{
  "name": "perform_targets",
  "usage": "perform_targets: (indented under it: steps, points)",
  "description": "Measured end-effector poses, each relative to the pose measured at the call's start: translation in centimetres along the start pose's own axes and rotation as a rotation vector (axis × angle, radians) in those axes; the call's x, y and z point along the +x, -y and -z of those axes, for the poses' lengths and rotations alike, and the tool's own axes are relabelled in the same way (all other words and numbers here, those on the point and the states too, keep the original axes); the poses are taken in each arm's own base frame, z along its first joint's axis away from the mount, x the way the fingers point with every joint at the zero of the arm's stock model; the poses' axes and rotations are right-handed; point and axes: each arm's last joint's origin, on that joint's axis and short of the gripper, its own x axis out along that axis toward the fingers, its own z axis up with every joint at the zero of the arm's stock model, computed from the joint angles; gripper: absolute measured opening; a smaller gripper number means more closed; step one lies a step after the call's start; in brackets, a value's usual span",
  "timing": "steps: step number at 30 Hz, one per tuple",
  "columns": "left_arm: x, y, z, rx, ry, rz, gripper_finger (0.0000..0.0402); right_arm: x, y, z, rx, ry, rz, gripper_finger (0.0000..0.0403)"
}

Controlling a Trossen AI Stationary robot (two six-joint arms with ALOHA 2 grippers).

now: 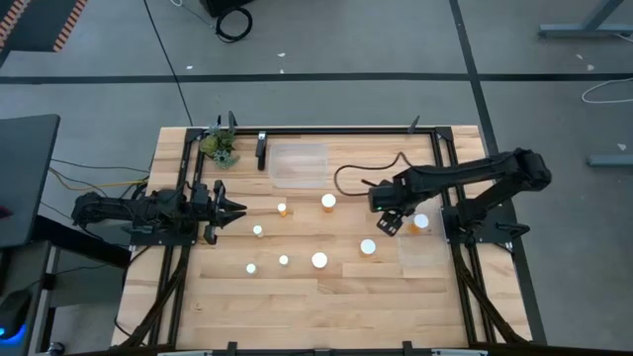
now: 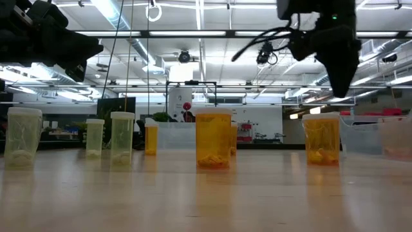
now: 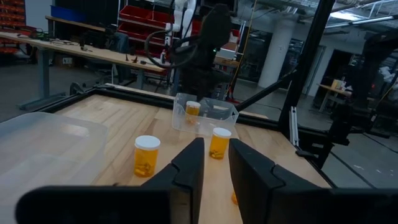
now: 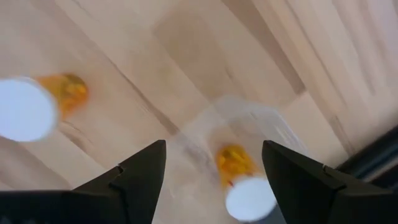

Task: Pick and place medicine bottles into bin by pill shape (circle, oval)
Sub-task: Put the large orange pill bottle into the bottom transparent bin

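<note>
One medicine bottle (image 1: 420, 222) already lies in the clear bin (image 1: 423, 247) at right-centre of the high view, directly under the right gripper (image 1: 392, 220), whose fingers are spread and empty. Seven more bottles stand loose mid-table, so it should lift clear of the bin wall before reaching for the nearest one (image 1: 368, 246). Left gripper (image 1: 235, 209) waits slightly open and empty at the table's left edge.

Long ceiling lamps (image 2: 116, 16) give bright, even light with some glare in the low view. Shadows on the pale wooden worktop (image 1: 297, 287) are soft. The right wrist view is blurred, and its white-capped orange bottle (image 4: 239, 177) looks smeared.
</note>
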Motion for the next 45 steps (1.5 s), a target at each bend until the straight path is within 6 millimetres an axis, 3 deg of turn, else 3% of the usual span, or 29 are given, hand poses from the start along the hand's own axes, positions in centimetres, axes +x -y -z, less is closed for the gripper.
perform_targets:
  steps: [10, 18, 33, 45]
  points:
    - [0.0, 0.0, 0.0, 0.000, 0.000, 0.000, 0.0090, -1.2, -4.8, -4.1, -0.145, 0.033, -0.017, 0.0273]
    - [0.0, 0.0, 0.0, 0.000, 0.000, 0.000, 0.0083, -1.0, -8.0, -5.8, -0.230, 0.045, -0.026, 0.0273]
    - [0.0, 0.0, 0.0, -0.001, 0.000, 0.000, 0.0082, 2.7, -12.5, -5.3, -0.318, -0.033, -0.097, 0.0273]
    - [0.0, 0.0, 0.0, -0.001, 0.001, 0.000, 0.0088, 4.8, -12.5, -4.6, -0.322, -0.079, -0.085, 0.0273]
